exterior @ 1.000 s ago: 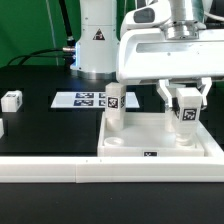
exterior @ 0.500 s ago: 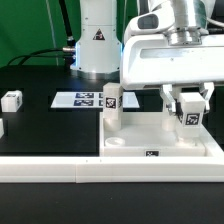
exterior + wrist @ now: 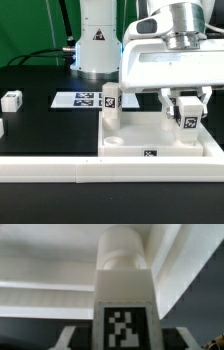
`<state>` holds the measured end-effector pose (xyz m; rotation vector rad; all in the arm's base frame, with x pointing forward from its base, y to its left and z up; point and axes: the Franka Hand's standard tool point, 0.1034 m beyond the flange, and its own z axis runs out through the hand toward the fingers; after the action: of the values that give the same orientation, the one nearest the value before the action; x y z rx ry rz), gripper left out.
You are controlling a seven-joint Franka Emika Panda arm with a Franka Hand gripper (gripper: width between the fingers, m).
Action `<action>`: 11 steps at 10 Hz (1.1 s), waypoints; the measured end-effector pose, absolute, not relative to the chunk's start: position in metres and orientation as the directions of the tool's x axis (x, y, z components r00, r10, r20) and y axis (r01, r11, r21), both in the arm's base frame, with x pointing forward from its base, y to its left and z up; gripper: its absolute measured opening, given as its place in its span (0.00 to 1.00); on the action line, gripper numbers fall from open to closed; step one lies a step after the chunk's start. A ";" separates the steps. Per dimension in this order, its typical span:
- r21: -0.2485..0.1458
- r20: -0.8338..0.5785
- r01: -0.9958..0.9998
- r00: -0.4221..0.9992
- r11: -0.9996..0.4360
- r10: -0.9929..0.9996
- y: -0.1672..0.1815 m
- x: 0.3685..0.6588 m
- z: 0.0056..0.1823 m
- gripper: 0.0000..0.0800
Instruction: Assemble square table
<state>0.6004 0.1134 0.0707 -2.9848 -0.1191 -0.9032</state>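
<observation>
At the exterior view's right side of the tabletop [image 3: 130, 143], a leg [image 3: 186, 116] is being held upright by the gripper [image 3: 186, 104], fingers clamped on it, while a second leg [image 3: 112, 104] is standing at the left.

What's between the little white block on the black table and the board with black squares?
Only bare black table separates the small white tagged plastic leg from the flat white marker board; the exterior view shows it.

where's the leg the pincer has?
Exterior view's right: the leg stands upright at the tabletop's near right corner, held in the pincer; another leg stands at the far left corner.
</observation>
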 end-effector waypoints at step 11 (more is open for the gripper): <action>-0.006 0.534 0.079 0.843 -0.997 0.063 0.113 0.600 0.075 0.81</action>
<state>0.5999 0.1134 0.0752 -2.9888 -0.1153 -0.8646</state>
